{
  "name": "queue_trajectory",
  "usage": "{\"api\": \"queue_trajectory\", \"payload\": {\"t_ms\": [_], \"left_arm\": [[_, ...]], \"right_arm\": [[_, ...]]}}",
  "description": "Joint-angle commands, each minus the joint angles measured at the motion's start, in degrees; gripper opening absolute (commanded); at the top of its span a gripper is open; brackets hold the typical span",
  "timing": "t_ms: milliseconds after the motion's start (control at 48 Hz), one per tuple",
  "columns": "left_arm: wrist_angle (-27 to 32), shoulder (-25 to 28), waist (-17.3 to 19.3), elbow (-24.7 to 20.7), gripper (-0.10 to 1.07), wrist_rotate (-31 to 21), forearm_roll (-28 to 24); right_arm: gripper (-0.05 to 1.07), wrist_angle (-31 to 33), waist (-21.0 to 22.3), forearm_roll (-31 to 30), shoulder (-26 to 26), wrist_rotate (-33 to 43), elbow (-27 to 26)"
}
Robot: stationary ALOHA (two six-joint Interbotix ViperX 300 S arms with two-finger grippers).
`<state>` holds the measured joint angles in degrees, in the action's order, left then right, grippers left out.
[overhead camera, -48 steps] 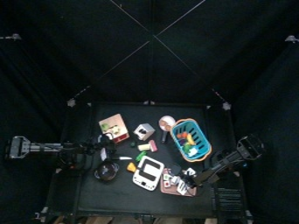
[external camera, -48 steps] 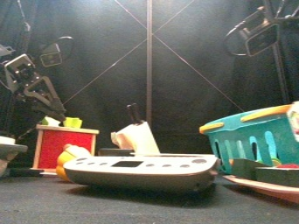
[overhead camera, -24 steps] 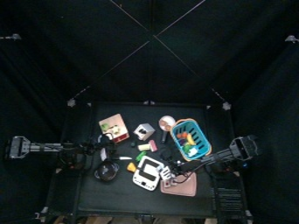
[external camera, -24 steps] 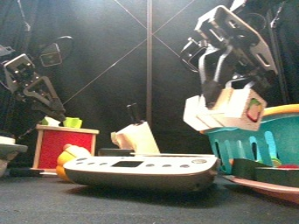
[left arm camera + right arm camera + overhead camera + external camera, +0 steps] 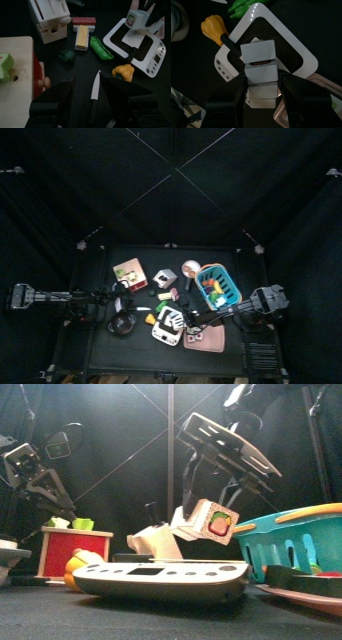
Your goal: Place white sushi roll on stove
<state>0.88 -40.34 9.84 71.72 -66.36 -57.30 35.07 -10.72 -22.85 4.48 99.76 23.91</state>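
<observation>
The white stove [image 5: 163, 576] lies at the table's front middle; it also shows in the top view [image 5: 167, 329]. My right gripper [image 5: 214, 502] is shut on the white sushi roll [image 5: 207, 521] and holds it tilted a little above the stove. In the right wrist view the sushi roll [image 5: 260, 52] sits between the jaws, over the stove [image 5: 298, 60]. My left gripper [image 5: 93, 107] is open and empty at the table's left, above a knife [image 5: 94, 90]. It also shows in the top view [image 5: 114, 309].
A teal basket [image 5: 294, 534] stands at the right, with a pink tray [image 5: 307, 596] in front of it. A red box [image 5: 74, 549] stands at the left. A pea pod [image 5: 100, 47], a yellow pepper [image 5: 122, 71] and a pink board [image 5: 17, 75] lie near the stove.
My right arm has risen a little and swung left, carrying the sushi roll to just above the stove. The left arm has not moved.
</observation>
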Motion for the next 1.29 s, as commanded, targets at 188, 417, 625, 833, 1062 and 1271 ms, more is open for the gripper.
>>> {"api": "queue_trajectory", "payload": {"t_ms": [188, 417, 625, 833, 1062, 1271], "left_arm": [[-1.0, 0.1, -0.1, -0.7, 0.82, 0.2, -0.2], [-1.1, 0.1, -0.1, -0.7, 0.82, 0.2, -0.2], [-1.1, 0.1, -0.1, -0.5, 0.82, 0.2, -0.3], [-1.1, 0.1, -0.1, -0.4, 0.82, 0.3, -0.3], [-1.1, 0.1, -0.1, -0.3, 0.82, 0.3, -0.6], [-1.1, 0.2, -0.1, -0.4, 0.82, 0.3, -0.9]], "right_arm": [[0.68, 0.3, 1.1, -0.8, 0.3, 5.7, -2.3], [0.68, 0.3, 1.5, -2.3, 0.7, 11.2, -2.3], [0.69, 0.3, 1.5, -3.4, 1.6, 15.4, -2.7], [0.80, 0.3, 1.9, -3.1, 1.8, 17.4, -2.5], [0.97, 0.1, 2.3, -2.2, 2.8, 17.3, -3.3], [1.02, 0.9, 2.2, -1.8, 2.7, 16.6, -3.9]]}}
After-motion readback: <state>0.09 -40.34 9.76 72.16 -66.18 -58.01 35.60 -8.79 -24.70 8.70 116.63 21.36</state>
